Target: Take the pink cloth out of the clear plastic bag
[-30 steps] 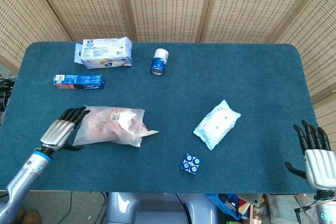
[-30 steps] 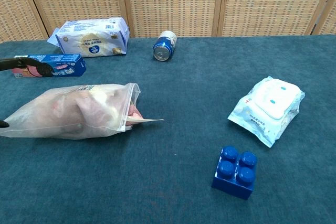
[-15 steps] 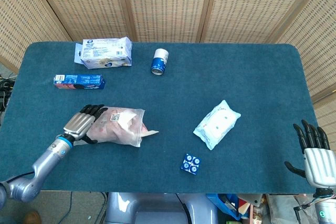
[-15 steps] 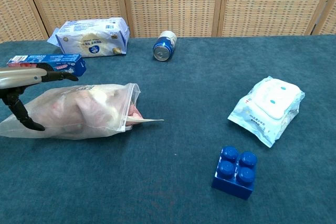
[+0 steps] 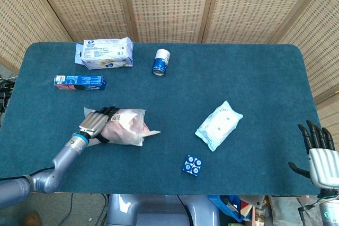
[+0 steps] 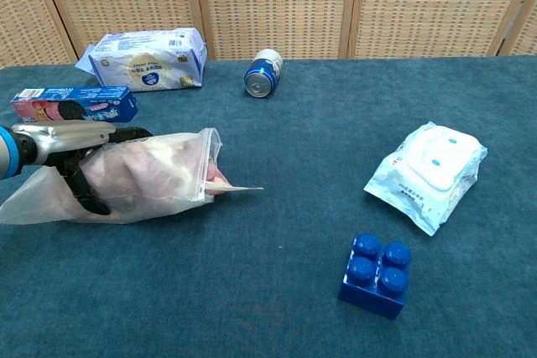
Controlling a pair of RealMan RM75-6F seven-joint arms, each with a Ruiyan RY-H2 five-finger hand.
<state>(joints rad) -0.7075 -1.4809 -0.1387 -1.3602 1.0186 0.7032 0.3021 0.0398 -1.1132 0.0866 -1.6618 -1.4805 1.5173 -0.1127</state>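
The clear plastic bag lies on its side at the front left of the blue table, its mouth facing right. The pink cloth fills the bag, and a pale corner pokes out of the mouth. My left hand grips the bag's closed left end, fingers over the top and thumb down its near side. My right hand hovers off the table's front right corner, fingers spread and empty. The chest view does not show it.
A white and blue tissue pack and a blue can lie at the back. A blue cookie box lies behind the bag. A wipes pack and a blue brick sit to the right.
My left hand slid right from beside the bag's closed end onto the bag and closed around it, squeezing that end. The right hand stayed put.
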